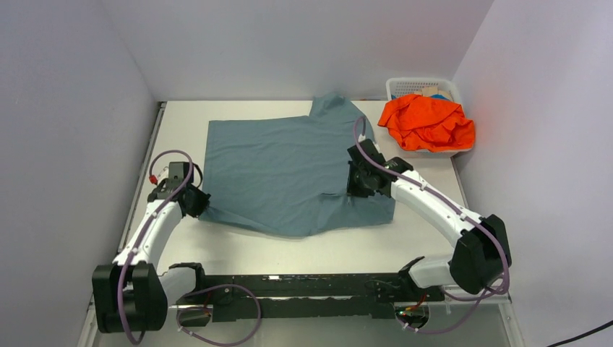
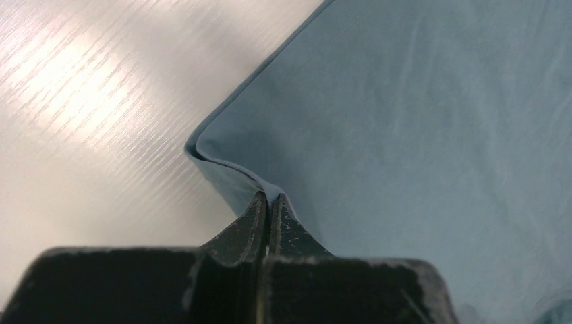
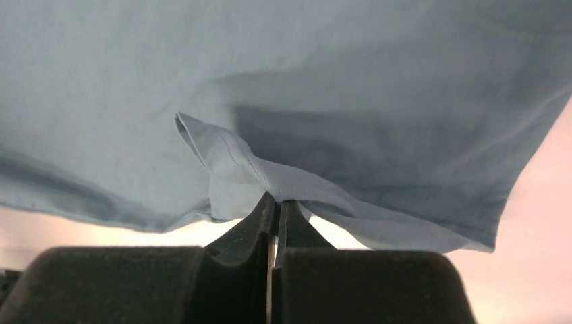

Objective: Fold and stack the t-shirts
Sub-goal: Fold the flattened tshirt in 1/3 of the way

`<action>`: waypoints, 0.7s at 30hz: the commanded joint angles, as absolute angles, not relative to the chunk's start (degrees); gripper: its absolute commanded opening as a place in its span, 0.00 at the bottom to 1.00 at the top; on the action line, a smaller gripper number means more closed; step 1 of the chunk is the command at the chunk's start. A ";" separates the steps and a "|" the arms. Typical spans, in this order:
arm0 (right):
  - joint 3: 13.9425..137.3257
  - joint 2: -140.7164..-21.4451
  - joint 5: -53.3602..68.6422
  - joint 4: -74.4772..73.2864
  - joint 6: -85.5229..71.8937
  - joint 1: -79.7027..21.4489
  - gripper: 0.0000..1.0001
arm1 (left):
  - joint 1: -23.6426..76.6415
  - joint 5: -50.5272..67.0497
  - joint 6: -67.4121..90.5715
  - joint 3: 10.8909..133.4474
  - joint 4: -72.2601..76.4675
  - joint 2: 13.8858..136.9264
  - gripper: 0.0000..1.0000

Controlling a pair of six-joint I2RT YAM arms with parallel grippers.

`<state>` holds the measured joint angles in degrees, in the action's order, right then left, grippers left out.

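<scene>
While both grippers grip the slate blue-grey t-shirt (image 1: 282,170), spread flat across the middle of the table (image 1: 289,249), we judge that the fold itself is the step in hand.

From the top view, our left gripper (image 1: 194,202) sits at the shirt's near-left corner and our right gripper (image 1: 358,182) on its right part, close to the near edge. The orange t-shirt (image 1: 426,123) lies crumpled in the white mesh basket (image 1: 405,85) at the far right, well apart. We should raise both grippers evenly and carry the near edge toward the far edge, so the cloth does not skew.

At the left wrist, the fingers (image 2: 253,223) are pressed together on a thin pinch of hem at the corner. The bite looks shallow, so we would move slowly.

At the right wrist, the fingers (image 3: 260,219) pinch a bunched flap with a stitched hem, the cloth sagging to either side. A quick pull could slip it free.
</scene>
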<state>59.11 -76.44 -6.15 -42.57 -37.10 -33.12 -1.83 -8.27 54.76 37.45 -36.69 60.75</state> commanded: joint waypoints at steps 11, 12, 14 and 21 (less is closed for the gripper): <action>66.35 -79.99 -12.26 -30.90 -22.86 -27.98 0.00 | -3.78 -10.50 54.29 46.84 -32.31 68.96 0.00; 66.54 -80.14 -12.20 -30.63 -22.18 -27.51 0.00 | -4.09 -10.54 54.11 47.00 -32.26 69.06 0.00; 67.44 -80.66 -12.18 -30.29 -20.98 -26.62 0.00 | -4.66 -10.84 53.92 47.33 -32.25 69.18 0.00; 68.64 -82.51 -10.72 -25.86 -16.19 -24.86 0.00 | -6.20 -10.11 52.71 48.50 -29.48 71.28 0.00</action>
